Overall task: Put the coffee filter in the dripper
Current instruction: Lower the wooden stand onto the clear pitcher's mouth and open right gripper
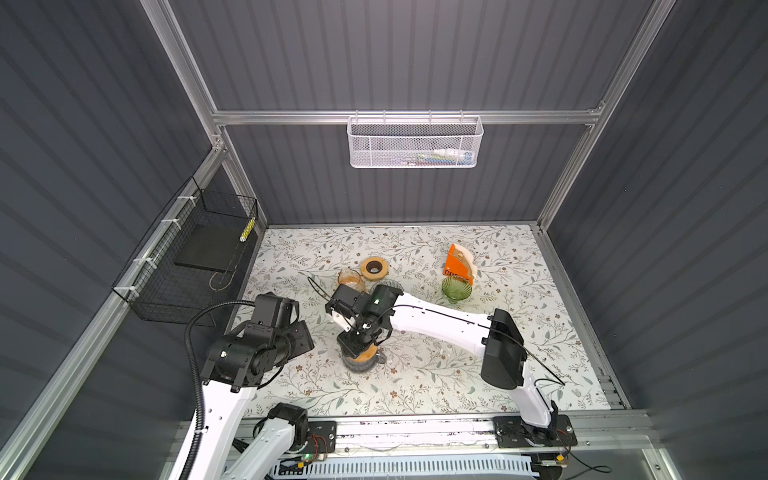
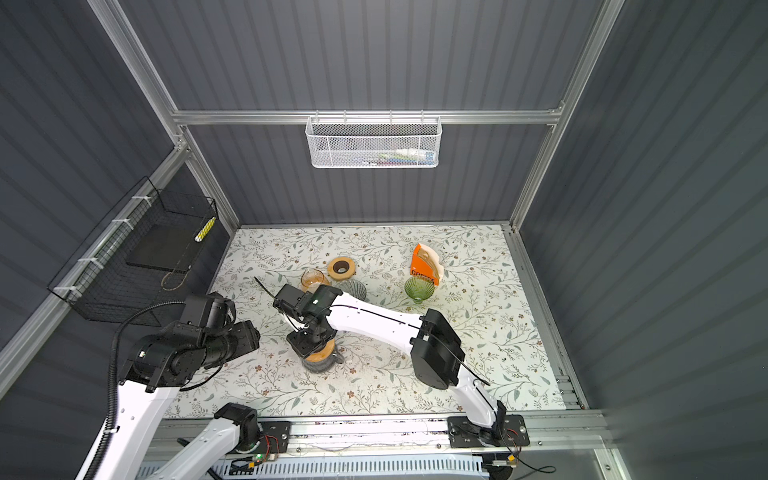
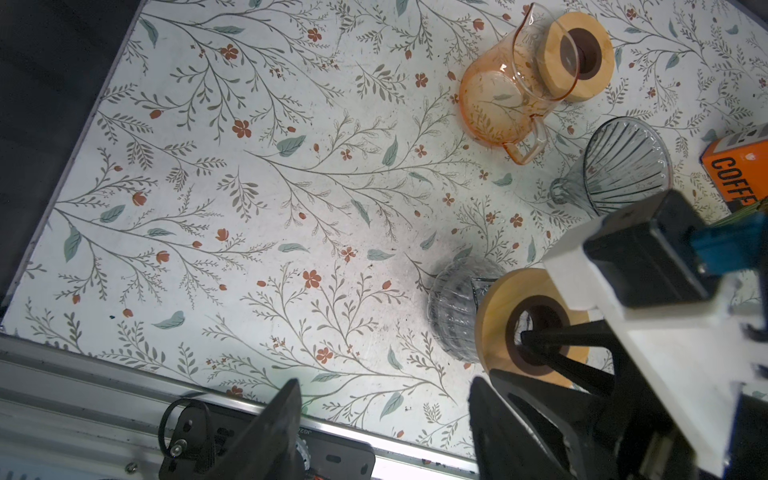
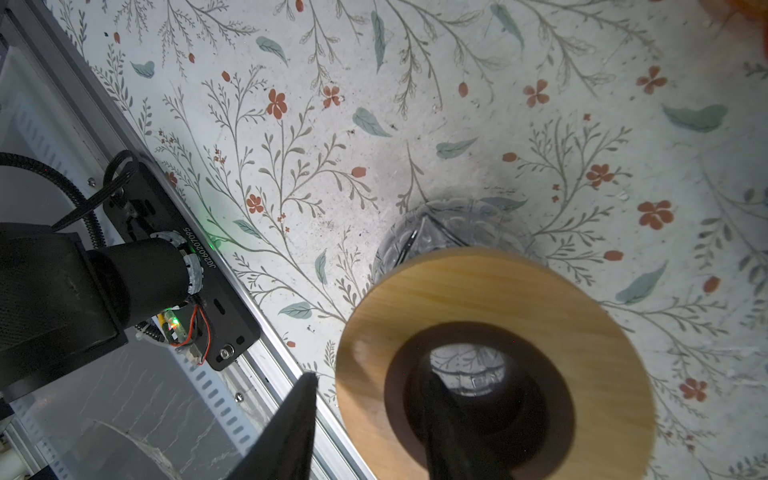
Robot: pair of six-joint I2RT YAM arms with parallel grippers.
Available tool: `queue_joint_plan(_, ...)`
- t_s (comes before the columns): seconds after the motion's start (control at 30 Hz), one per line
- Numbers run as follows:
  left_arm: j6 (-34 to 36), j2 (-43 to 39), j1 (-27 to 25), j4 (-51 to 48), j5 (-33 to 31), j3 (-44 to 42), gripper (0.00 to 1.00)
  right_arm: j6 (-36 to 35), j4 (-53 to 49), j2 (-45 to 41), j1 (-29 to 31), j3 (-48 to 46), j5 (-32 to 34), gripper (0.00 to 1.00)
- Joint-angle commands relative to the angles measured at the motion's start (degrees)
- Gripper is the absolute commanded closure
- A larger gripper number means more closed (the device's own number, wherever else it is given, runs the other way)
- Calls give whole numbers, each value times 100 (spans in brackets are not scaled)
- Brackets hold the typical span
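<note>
White coffee filters (image 1: 466, 257) stick out of an orange box (image 1: 455, 266) at the back right. A green glass dripper (image 1: 456, 289) stands just in front of the box. A grey ribbed dripper (image 3: 623, 166) stands upright by my right arm. My right gripper (image 4: 372, 374) points down over a wooden ring (image 4: 494, 316) resting on a grey glass vessel (image 4: 449, 224). One of its fingers is in the ring's hole and the other is outside the rim with a sliver of gap. My left gripper (image 3: 384, 386) hangs open and empty near the front left.
An amber glass carafe (image 1: 352, 280) and a second wooden ring (image 1: 374, 268) stand at the back centre. A black wire basket (image 1: 195, 257) hangs on the left wall, and a white mesh basket (image 1: 415, 141) on the back wall. The metal rail (image 1: 415, 428) bounds the front.
</note>
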Motion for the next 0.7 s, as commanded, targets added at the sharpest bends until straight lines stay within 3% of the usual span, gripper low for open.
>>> queue_joint_plan(0.0, 147, -2, -32, 63, 142, 184, 35, 73, 54, 73, 56, 95, -35, 56)
queue_joint_plan(0.27, 261, 80, -32, 182, 215, 237, 35, 112, 33, -75, 52, 72, 143, 56)
queue_joint_plan(0.67, 422, 377, -32, 505, 596, 421, 36, 151, 309, -955, -79, -524, 522, 56)
